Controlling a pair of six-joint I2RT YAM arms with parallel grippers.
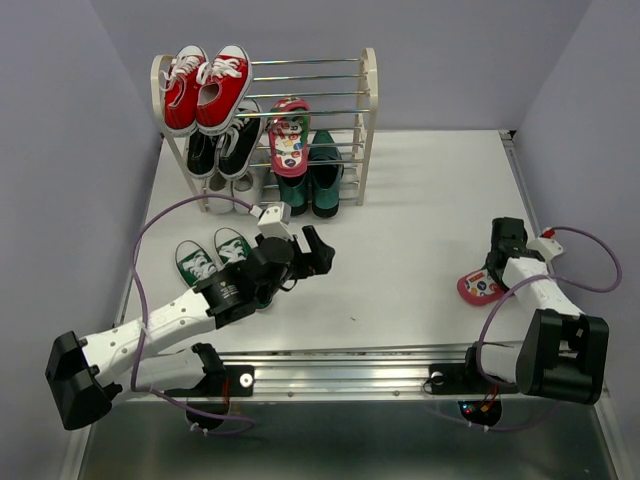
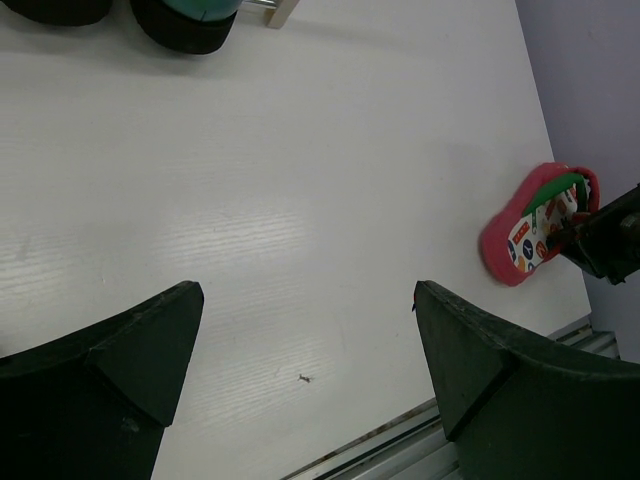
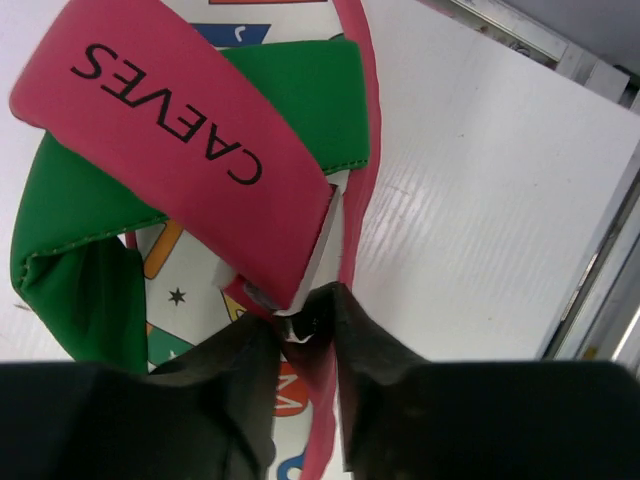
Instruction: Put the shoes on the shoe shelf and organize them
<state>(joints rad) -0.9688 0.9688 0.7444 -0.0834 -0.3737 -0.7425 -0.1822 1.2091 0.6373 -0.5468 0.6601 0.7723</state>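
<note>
Item under handling: one flip-flop (image 1: 478,288), lying on the table (image 1: 420,200) at its right side, near the right edge and well apart from the shoe shelf (image 1: 370,90) at the far left. Its mate (image 1: 289,135) already hangs on the shelf rods, above the dark green loafers (image 1: 312,185). The right hand (image 3: 300,320) is clenched on the flip-flop where the red and green strap meets the footbed, as the wrist view shows. Assessment: the flip-flop looks light, with a soft, bendable sole. The strap is cloth and will stretch, so the sole may swing or droop when lifted, and a pinch at the strap root is the firmer hold. The left hand (image 2: 308,310) is released, wide apart, holding nothing, over the middle of the table. The small green sneakers (image 1: 210,255) stand on the table beside the left arm, not yet shelved. Clearances: the wall and table edge crowd the right hand, open table lies between flip-flop and shelf, and the left arm partly occupies that route.
</note>
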